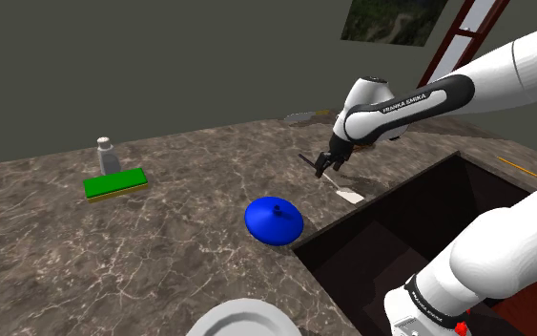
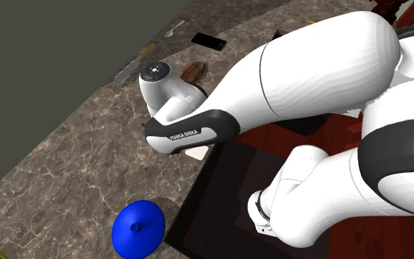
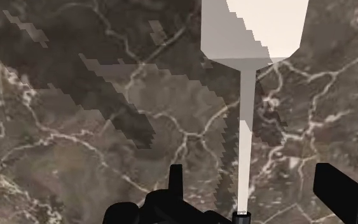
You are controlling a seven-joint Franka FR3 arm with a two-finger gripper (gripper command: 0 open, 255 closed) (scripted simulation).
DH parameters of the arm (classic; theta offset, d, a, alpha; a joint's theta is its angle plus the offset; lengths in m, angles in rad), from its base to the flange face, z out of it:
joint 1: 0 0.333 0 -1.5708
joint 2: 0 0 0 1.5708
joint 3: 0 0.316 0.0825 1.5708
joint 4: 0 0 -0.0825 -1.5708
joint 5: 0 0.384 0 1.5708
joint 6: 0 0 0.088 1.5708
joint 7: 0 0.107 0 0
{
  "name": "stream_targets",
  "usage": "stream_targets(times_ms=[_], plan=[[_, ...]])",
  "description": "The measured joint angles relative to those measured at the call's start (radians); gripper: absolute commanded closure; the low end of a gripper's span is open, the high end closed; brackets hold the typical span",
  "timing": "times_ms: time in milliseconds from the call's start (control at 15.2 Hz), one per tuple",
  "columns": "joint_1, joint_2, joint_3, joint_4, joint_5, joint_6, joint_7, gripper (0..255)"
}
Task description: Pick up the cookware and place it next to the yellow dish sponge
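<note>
The claw [image 3: 250, 170] hangs spread, one finger on each side of the white spatula's [image 3: 260, 28] thin handle, touching neither. The spatula lies flat on the marble worktop [image 1: 66, 258] by the sink's [image 1: 400, 239] edge, well apart from the green-topped yellow sponge [image 1: 115, 183].

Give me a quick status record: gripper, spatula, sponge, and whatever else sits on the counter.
gripper: open, low over the counter, beside the sink recess
spatula: white blade, thin handle running between the fingers, not touching them
sponge: green top, yellow underside, far toward the shoulder view's left, next to a grey shaker
blue lid: on the counter between spatula and sponge, near the sink's edge
white dish: at the shoulder view's bottom edge
progress: spatula not yet gripped
</note>
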Motion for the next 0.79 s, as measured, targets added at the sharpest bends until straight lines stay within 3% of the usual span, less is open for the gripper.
stream_targets(times_ms=[198, 264, 792], plan=[[0.000, 0.002, 0.000, 0.000, 0.000, 0.002, 0.000, 0], [0.000, 0.002, 0.000, 0.000, 0.000, 0.002, 0.000, 255], [0.000, 0.002, 0.000, 0.000, 0.000, 0.002, 0.000, 255]])
